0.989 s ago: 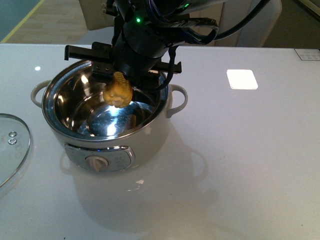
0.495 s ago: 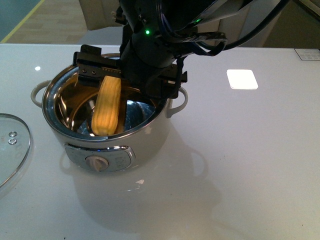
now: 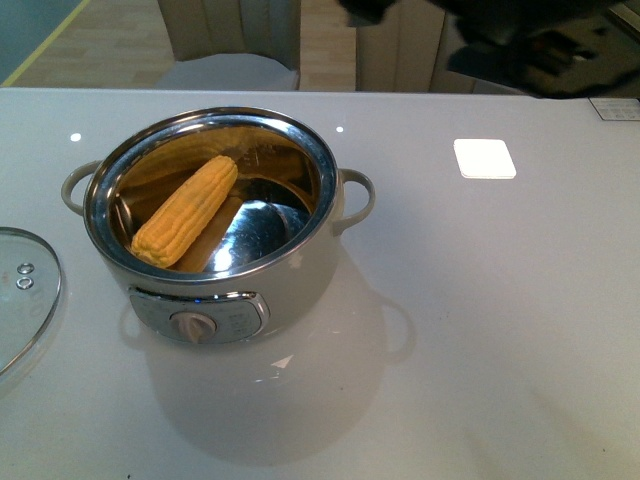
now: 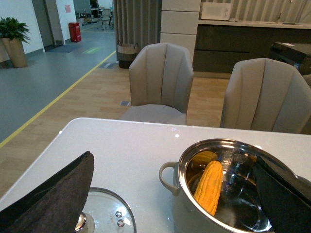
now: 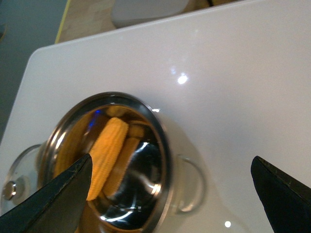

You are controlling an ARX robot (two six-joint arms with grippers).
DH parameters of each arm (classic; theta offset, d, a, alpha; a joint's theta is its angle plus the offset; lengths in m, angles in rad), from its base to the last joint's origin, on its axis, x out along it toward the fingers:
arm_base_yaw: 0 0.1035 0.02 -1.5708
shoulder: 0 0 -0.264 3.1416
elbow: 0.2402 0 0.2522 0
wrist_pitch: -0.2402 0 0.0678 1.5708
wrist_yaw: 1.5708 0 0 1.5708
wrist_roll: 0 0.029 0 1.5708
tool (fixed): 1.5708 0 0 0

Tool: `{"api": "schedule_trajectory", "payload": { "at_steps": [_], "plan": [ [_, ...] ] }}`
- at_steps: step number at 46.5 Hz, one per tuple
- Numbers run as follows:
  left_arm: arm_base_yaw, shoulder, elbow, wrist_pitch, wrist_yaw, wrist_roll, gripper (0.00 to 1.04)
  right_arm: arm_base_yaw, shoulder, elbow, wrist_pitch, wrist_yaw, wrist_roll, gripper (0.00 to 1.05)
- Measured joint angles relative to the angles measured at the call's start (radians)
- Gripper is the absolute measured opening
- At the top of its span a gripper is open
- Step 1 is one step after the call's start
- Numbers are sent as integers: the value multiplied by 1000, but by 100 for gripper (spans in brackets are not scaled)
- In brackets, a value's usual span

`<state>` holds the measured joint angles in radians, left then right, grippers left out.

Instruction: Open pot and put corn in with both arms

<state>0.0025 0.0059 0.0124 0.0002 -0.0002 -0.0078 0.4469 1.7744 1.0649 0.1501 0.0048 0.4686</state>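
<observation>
The cream-white pot stands open on the white table, its steel bowl bare. The yellow corn lies slanted inside the bowl, leaning on the left wall. It also shows in the left wrist view and in the right wrist view. The right arm is a dark blur at the top right, high above the table. My right gripper is open and empty, up and to the right of the pot. My left gripper is open and empty, beside the pot and the glass lid.
The round glass lid lies flat on the table left of the pot. A white square pad lies at the back right. Two beige chairs stand beyond the table's far edge.
The right gripper has let go of the corn, which now lies loose in the pot. The right arm has lifted up and away to the upper right.
</observation>
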Motion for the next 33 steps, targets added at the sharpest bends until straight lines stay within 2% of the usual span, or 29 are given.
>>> {"api": "schedule_trajectory", "payload": {
  "at_steps": [13,27,29,30,33],
  "plan": [
    [0,0,0,0,0,0,98,-172,-412,-352,12,45,-173,96],
    [0,0,0,0,0,0,98,-208,-710,-495,-23,67,-317,96],
    [0,0,0,0,0,0,98,-204,-705,-538,96,140,-357,90],
    [0,0,0,0,0,0,98,-205,-705,-586,218,182,-384,85],
    [0,0,0,0,-1,0,98,-226,-724,-701,453,202,-422,72]
  ]
}}
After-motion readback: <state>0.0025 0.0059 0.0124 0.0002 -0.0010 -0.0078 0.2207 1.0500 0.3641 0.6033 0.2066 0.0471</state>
